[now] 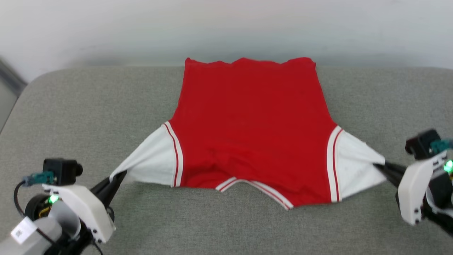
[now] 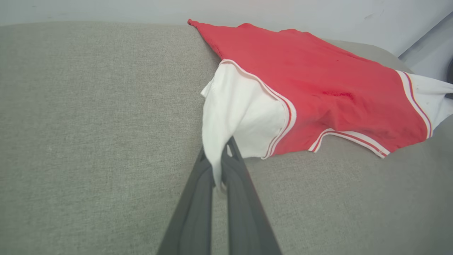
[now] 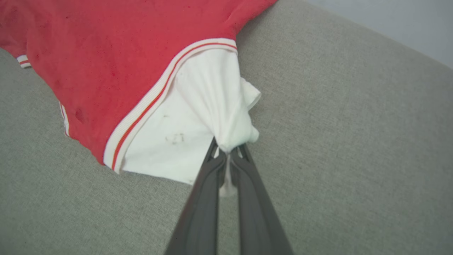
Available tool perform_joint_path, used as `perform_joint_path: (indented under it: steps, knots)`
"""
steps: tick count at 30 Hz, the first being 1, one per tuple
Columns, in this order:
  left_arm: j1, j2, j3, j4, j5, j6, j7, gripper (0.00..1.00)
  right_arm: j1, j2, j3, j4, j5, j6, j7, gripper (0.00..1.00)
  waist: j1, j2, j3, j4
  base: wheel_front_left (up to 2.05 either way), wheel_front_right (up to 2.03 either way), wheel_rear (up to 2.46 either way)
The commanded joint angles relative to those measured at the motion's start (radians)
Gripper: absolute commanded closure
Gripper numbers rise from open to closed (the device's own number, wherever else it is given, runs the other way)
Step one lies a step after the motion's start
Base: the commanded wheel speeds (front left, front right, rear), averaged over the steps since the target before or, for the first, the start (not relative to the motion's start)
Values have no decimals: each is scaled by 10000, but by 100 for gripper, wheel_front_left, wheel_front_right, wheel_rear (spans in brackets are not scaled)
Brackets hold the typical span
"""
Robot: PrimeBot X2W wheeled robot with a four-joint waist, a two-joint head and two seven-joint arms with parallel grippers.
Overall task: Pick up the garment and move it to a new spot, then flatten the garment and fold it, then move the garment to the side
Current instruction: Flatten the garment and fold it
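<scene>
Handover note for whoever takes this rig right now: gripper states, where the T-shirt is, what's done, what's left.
Left gripper: shut on the tip of the left white sleeve.
Right gripper: shut on the tip of the right white sleeve.
T-shirt: spread on the grey padded surface, collar toward the robot, hem at the far edge, sleeves pulled taut outward.
Done: shirt picked up by both sleeves and stretched out.
Left: finish laying it flat, release the sleeves, fold, move it to the side.
</scene>
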Motion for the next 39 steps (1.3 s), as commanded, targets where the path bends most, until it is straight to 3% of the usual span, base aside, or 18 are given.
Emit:
perform_joint_path:
  steps: [1, 14, 21, 22, 23, 24, 32, 39]
  knots:
    - [445, 197, -20, -253, -163, 207, -84, 100, 605, -159, -91, -191, 134, -7, 88, 100, 3, 0, -296, 45, 0, 0, 0]
    - [3429, 1390, -234, -2119, -1421, 1288, -568, 100, 4648, -1352, -1304, -1843, 1020, -7, 1144, 100, 3, 0, -898, 232, 0, 0, 0]
    - [3910, 1328, -356, -2536, -1414, 1489, -665, 100, 6102, -1627, -2260, -2649, 1278, -7, 2067, 100, 3, 0, -749, 366, 0, 0, 0]
    - [3886, 1282, -355, -2543, -1397, 1486, -673, 100, 6159, -1572, -2477, -2695, 1232, -7, 2112, 82, 3, 0, -721, 372, 0, 0, 0]
    - [3834, 1247, -359, -2537, -1332, 1478, -678, 100, 6188, -1499, -2674, -2770, 1154, -7, 2193, 17, 3, 0, -692, 373, 0, 0, 0]
    - [3770, 1232, -381, -2525, -1264, 1472, -672, 100, 6171, -1439, -2885, -2862, 1023, -7, 2226, 0, 3, 0, -646, 370, 0, 0, 0]
    - [3059, 935, -301, -2545, -611, 1410, -649, 100, 5066, -1377, -5065, -3923, 62, -5, 2438, 0, 3, 0, 7, 537, 0, 0, 0]
    - [2179, 534, -63, -2700, 207, 1398, -733, 100, 2419, -1540, -6002, -4898, -816, -7, 4140, 0, 3, 0, 1231, 955, 0, 0, 0]
